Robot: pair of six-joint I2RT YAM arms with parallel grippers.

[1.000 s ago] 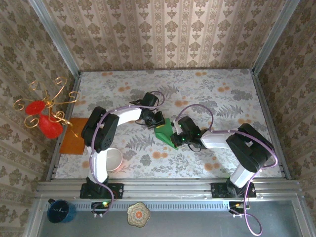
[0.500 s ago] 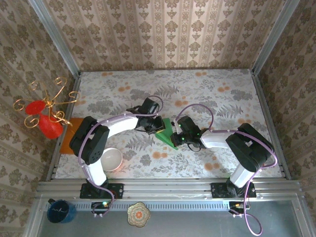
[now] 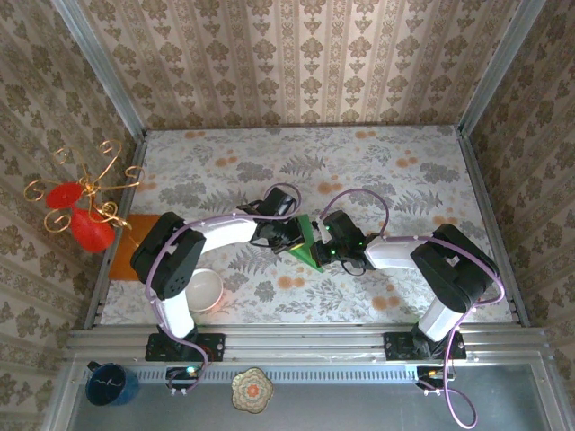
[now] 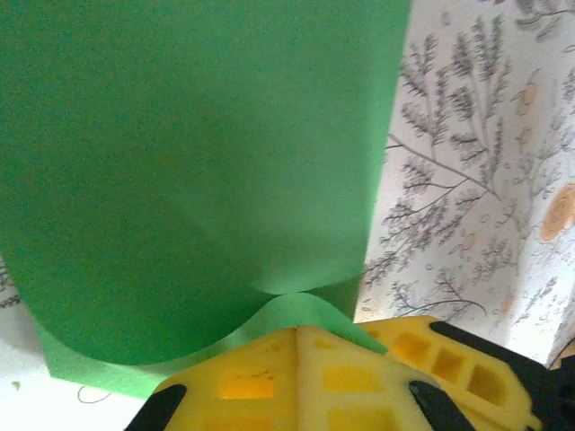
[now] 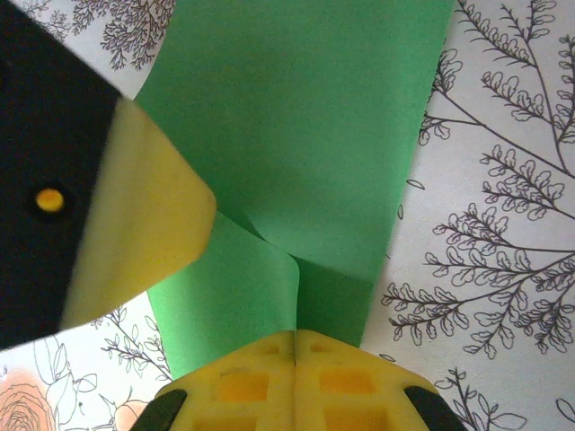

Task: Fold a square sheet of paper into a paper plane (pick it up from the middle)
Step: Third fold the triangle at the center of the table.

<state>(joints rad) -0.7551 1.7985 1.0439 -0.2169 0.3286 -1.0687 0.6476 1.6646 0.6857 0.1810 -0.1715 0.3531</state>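
The square sheet of paper (image 3: 304, 241) lies near the middle of the flowered counter (image 3: 404, 180), between the two arms, and shows from above as a narrow bright green wedge that is partly lifted rather than flat. The left claw (image 3: 287, 232) meets it from the left side and the right claw (image 3: 322, 248) from the right, so the paper sits directly between the two.

In the left wrist view the left claw (image 4: 296, 334) has its yellow fingers pressed together with no gap, nipping the near edge of the green sheet (image 4: 198, 180). The paper rises away from the fingertips, bows over in a soft curve and takes up most of the view. A thin green strip peeks out below the curve, to the left of the fingers.

In the right wrist view the right claw (image 5: 295, 346) is likewise drawn tight, its yellow fingers clamped on the sheet (image 5: 305, 135) where two layers overlap beside a crease. A yellow finger (image 5: 144, 215) of the left claw comes in from the left and touches the same paper.

An orange sheet (image 3: 128, 259) lies at the counter's left edge, partly under the left arm, with a white bowl (image 3: 204, 290) near the left arm's base.
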